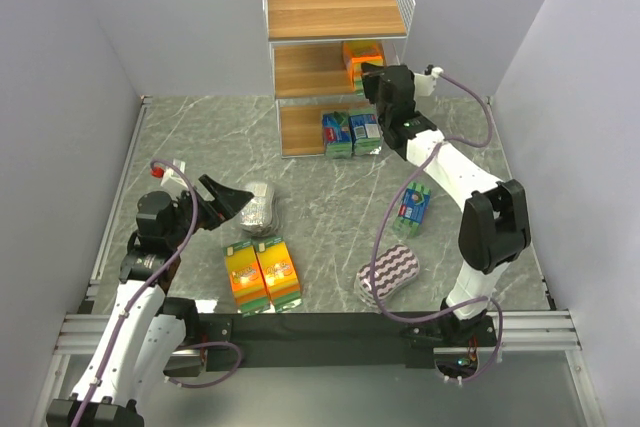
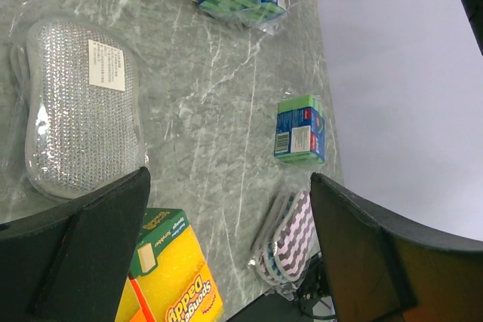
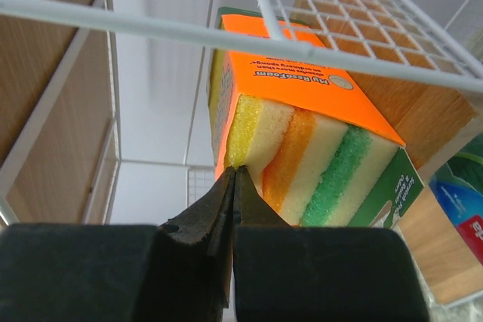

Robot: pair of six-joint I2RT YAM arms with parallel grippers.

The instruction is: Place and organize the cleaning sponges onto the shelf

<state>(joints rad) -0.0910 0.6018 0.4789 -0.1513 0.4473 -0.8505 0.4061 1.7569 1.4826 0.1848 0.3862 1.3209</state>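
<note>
Right claw is pinched shut, tips at the lower corner of the orange-yellow-green sponge pack on the white wire shelf's middle tier. Left claw gapes wide over the grey marbled counter, with the silvery-grey oval wrapped sponge just beside one finger.

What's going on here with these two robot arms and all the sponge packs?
Two robot arms are stocking a shelf with sponge packs. The right gripper, shut, has its tips against an orange pack on the middle tier. Two blue packs sit on the bottom tier. The left gripper hangs open by a silvery pack on the table. Two more orange packs, a lone blue pack and a striped pack are not yet shelved.
</note>
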